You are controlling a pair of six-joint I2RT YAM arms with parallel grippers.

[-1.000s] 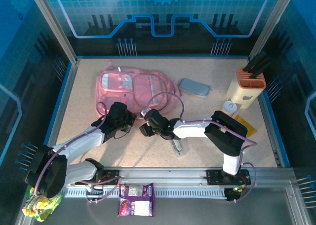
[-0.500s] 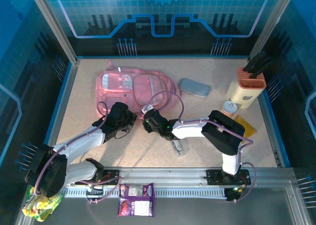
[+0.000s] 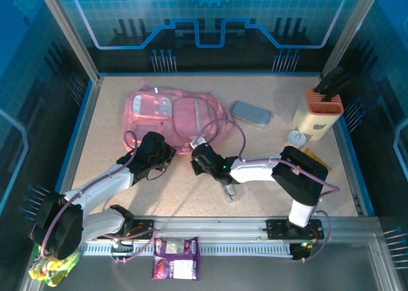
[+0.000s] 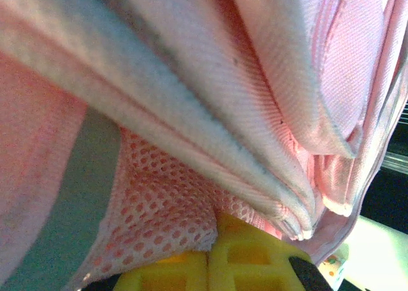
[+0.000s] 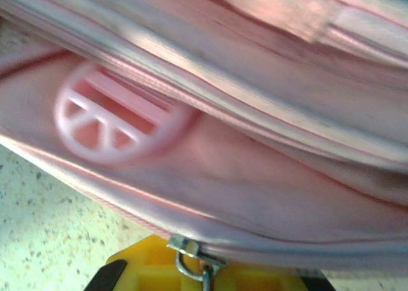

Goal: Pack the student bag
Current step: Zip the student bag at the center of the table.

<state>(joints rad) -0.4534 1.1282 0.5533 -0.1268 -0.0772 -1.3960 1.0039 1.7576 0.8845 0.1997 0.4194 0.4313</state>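
Observation:
The student bag [image 3: 172, 112], pink with pale front panels, lies flat at the back left of the table. My left gripper [image 3: 164, 152] is at its near edge. In the left wrist view it [image 4: 213, 256] is shut, with pink mesh [image 4: 159, 201] of the bag pinched at its yellow pads [image 4: 255, 259]. My right gripper [image 3: 199, 156] sits at the bag's near right corner. In the right wrist view it [image 5: 204, 275] is shut on the metal zip pull [image 5: 191, 253], just below a round pink badge [image 5: 108, 122].
A grey oval pencil case [image 3: 250, 113] lies right of the bag. A beige holder with an orange top [image 3: 319, 112], a white round lid [image 3: 297, 138] and an orange packet [image 3: 317, 162] stand at the right. A clear item [image 3: 231, 190] lies under my right arm.
My right gripper has moved in to the bag's near edge and closed from open onto the zip pull. The left arm has stayed put, shut on the bag.

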